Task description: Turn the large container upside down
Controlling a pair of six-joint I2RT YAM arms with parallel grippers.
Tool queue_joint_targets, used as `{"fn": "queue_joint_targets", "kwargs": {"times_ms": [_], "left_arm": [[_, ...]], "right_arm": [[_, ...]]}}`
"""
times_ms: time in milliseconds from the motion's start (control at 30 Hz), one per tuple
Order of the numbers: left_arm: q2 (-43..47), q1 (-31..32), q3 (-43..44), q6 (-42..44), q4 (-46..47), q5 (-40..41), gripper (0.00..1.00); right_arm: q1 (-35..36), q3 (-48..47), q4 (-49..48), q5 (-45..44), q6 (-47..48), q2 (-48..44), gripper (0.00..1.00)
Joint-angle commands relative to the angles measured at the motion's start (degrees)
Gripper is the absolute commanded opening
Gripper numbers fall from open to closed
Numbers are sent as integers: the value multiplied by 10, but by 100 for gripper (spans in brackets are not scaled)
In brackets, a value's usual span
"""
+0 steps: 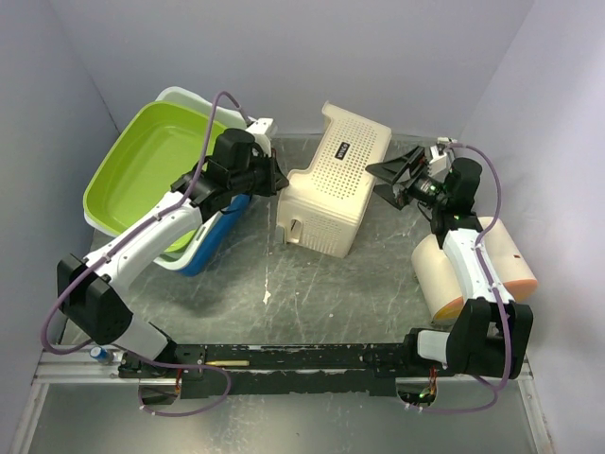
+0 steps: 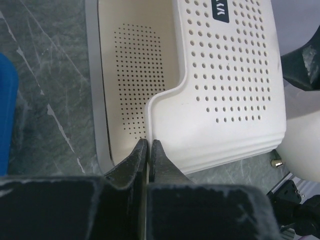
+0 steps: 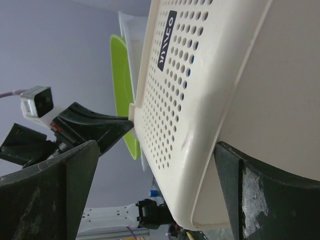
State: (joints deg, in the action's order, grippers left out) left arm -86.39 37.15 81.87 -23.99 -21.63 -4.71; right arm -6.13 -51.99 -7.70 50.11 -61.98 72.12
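You are looking at one large container [image 1: 333,180], cream and perforated, sitting tipped at the middle of the top view on the grey table [image 1: 312,293], with a holed wall bearing a dark label facing up. Your left gripper [image 1: 275,179] is meeting it from the left. In the left wrist view the left gripper [image 2: 148,148] is pinching the thin rim of the large container [image 2: 225,95], its jaws standing nearly together with only the rim between them. Your right gripper [image 1: 386,180] is sitting just beside the container's right side in the top view. In the right wrist view the right gripper [image 3: 155,147] is showing its jaws spread wide, one at each lower corner of the frame. The large container [image 3: 200,100] is filling the space between them, though you cannot tell whether either jaw is touching it. Three tubs are leaning in a nested stack at the upper left of the top view: one green basin [image 1: 151,165] in front, one white tub [image 1: 189,96] behind it and one blue tub [image 1: 213,241] underneath. One cream cylinder [image 1: 444,274] with an orange end is lying on its side at the right of the top view, partly behind the right arm.
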Motion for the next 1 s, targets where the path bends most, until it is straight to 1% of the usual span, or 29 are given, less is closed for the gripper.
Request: {"fn": "queue_joint_targets", "kwargs": {"times_ms": [0,133,233,300,400,467,567,700,733,833,967], "left_arm": [[-22,-8,1,5,3,-15,7],[-34,-20,-15,26,30,-84,7],[-50,-22,-16,31,35,-113,7],[-64,-23,-12,30,33,-120,7],[-78,-23,-11,22,48,-136,7],[-90,-23,-11,15,63,-149,7],[-110,-23,-9,4,74,-158,7],[-130,-23,-7,0,75,-149,8],[-134,-24,-6,0,74,-147,9],[-154,-23,3,10,57,-151,17],[-170,-24,2,14,43,-159,18]], "right_arm": [[3,0,-104,50,-73,-20,100],[15,4,-156,58,-133,-33,100],[27,6,-180,48,-164,-48,100],[34,-8,-152,34,-147,-57,100],[46,-41,-101,13,-98,-54,100],[51,-46,-95,0,-89,-46,100],[69,-43,-89,-50,-65,-23,100],[108,-50,-87,-63,-44,39,100],[116,-50,-89,-63,-43,52,100],[134,-70,-90,-71,-40,71,99],[146,-86,-59,-87,-15,75,99]]}}
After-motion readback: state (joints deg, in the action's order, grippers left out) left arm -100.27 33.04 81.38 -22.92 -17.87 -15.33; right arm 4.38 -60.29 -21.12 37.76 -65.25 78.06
